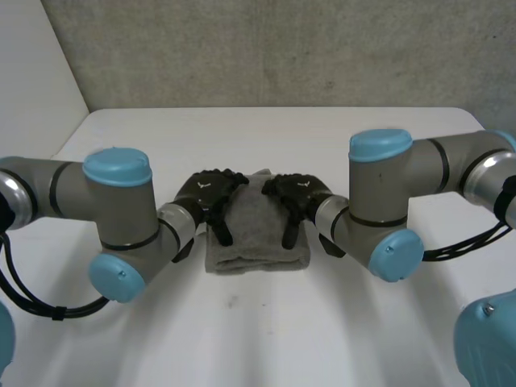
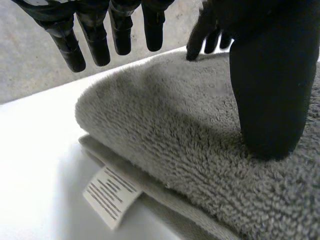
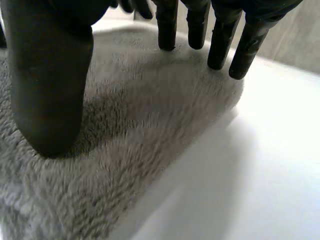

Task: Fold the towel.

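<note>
Towel [image 1: 258, 235] lies folded in layers at the middle of the table [image 1: 266, 330]. Left hand [image 1: 208, 192] rests on its left side, right hand [image 1: 300, 193] on its right. Both are released, fingers straight, thumbs pressing down. Recommended: press evenly to flatten the fold without dragging the layers askew.

R hand [image 3: 47, 75] on towel [image 3: 150, 135], fingers straight at its edge by table [image 3: 265, 160].

White table [image 1: 266, 339] w/ folded grey towel [image 1: 256, 238].
</note>
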Tool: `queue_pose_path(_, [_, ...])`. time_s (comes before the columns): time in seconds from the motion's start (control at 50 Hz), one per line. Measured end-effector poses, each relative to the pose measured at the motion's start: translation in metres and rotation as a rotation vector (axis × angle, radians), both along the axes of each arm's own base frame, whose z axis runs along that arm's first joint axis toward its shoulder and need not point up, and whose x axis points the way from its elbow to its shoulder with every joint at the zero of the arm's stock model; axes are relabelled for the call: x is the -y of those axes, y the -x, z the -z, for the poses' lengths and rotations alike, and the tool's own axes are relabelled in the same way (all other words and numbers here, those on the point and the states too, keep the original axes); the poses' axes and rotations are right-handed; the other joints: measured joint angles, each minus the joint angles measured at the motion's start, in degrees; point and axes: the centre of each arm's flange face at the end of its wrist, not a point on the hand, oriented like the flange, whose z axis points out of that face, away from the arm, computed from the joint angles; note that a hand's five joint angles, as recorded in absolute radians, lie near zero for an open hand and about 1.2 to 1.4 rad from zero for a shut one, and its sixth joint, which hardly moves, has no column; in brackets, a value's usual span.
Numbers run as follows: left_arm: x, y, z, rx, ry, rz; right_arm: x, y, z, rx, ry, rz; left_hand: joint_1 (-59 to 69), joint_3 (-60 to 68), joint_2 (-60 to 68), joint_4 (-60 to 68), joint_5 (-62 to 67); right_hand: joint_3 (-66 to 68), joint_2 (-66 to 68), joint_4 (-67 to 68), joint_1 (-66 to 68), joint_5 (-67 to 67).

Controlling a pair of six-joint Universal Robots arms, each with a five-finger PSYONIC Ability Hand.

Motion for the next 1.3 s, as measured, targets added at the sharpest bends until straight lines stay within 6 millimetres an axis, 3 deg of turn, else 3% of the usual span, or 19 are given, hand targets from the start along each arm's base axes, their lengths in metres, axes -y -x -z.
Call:
queue_pose_path(0.06, [-0.001,-0.002,-0.017,0.009,0.033,-0.007,-0.001,0.001,-0.025,0.017,0.047,0.019,0.0,0.0,0.0,0.0,0.0,0.0,0.0,0.0,0.0,0.0])
queue_pose_path(0.14, [-0.003,-0.010,-0.061,0.005,0.112,-0.059,-0.005,0.009,-0.075,0.058,0.142,0.071,-0.6,-0.7,-0.5,-0.6,-0.3,0.0,0.0,0.0,0.0,0.0])
queue_pose_path(0.2, [-0.009,-0.023,-0.106,-0.012,0.188,-0.136,-0.010,0.023,-0.120,0.096,0.230,0.140,-1.0,-1.2,-1.0,-1.1,-0.6,0.0,0.0,0.0,0.0,0.0])
queue_pose_path(0.3, [-0.026,-0.047,-0.158,-0.035,0.259,-0.251,-0.019,0.057,-0.171,0.133,0.326,0.272,-1.7,-2.0,-1.7,-1.8,-0.7,0.0,0.0,0.0,0.0,0.0])
queue_pose_path(0.42, [-0.055,-0.075,-0.188,-0.034,0.266,-0.328,-0.034,0.094,-0.196,0.153,0.390,0.372,-1.9,-2.0,-1.9,-2.1,-0.7,0.0,0.0,0.0,0.0,0.0])
queue_pose_path(0.58, [-0.085,-0.103,-0.199,-0.055,0.291,-0.369,-0.066,0.121,-0.207,0.185,0.516,0.389,-1.9,-2.2,-2.0,-2.1,-0.8,0.0,0.0,0.0,0.0,0.0])
queue_pose_path(0.74, [-0.098,-0.111,-0.199,-0.085,0.332,-0.376,-0.085,0.131,-0.206,0.150,0.584,0.382,-2.0,-2.2,-2.0,-2.1,-0.7,0.0,0.0,0.0,0.0,0.0])
queue_pose_path(1.3, [-0.089,-0.105,-0.197,-0.118,0.345,-0.333,-0.078,0.131,-0.180,0.078,0.471,0.339,-2.0,-2.2,-2.0,-2.1,-0.7,0.0,0.0,0.0,0.0,0.0])
